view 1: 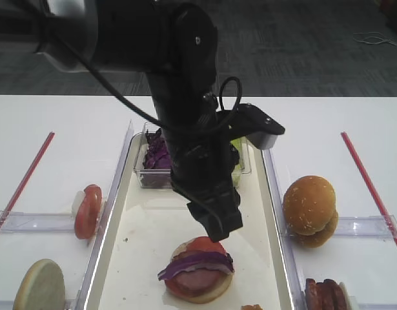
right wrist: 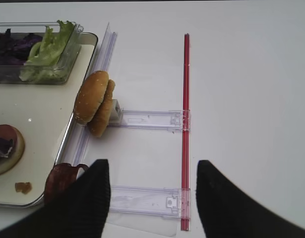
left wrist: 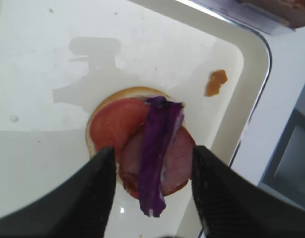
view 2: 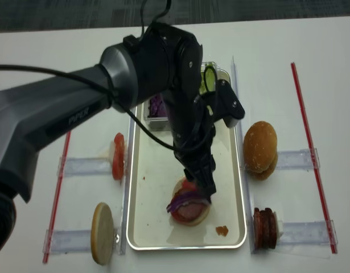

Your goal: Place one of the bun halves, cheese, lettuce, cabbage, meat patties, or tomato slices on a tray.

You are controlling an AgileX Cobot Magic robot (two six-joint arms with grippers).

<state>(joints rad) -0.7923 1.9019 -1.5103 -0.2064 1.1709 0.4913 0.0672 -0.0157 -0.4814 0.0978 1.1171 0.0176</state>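
On the cream tray [view 1: 146,239] sits a stack: a pale bun half [left wrist: 100,106] at the bottom, then a tomato slice [left wrist: 115,124], a meat patty [left wrist: 179,153] and a purple cabbage strip [left wrist: 159,148] lying across the top. My left gripper [left wrist: 153,151] hangs open just above the stack, a finger on either side, touching nothing. In the high view the left gripper [view 1: 217,223] hovers over the stack's far edge. My right gripper [right wrist: 152,166] is open and empty over the table right of the tray. Lettuce [right wrist: 48,49] lies in a clear tub.
The tub [view 1: 153,174] with purple cabbage stands at the tray's far end. Golden bun tops [view 1: 310,206] and meat patties [view 1: 325,295] stand in clear holders on the right, tomato slices [view 1: 87,210] and a pale bun half [view 1: 40,285] on the left. Red strips [view 1: 369,184] flank the workspace.
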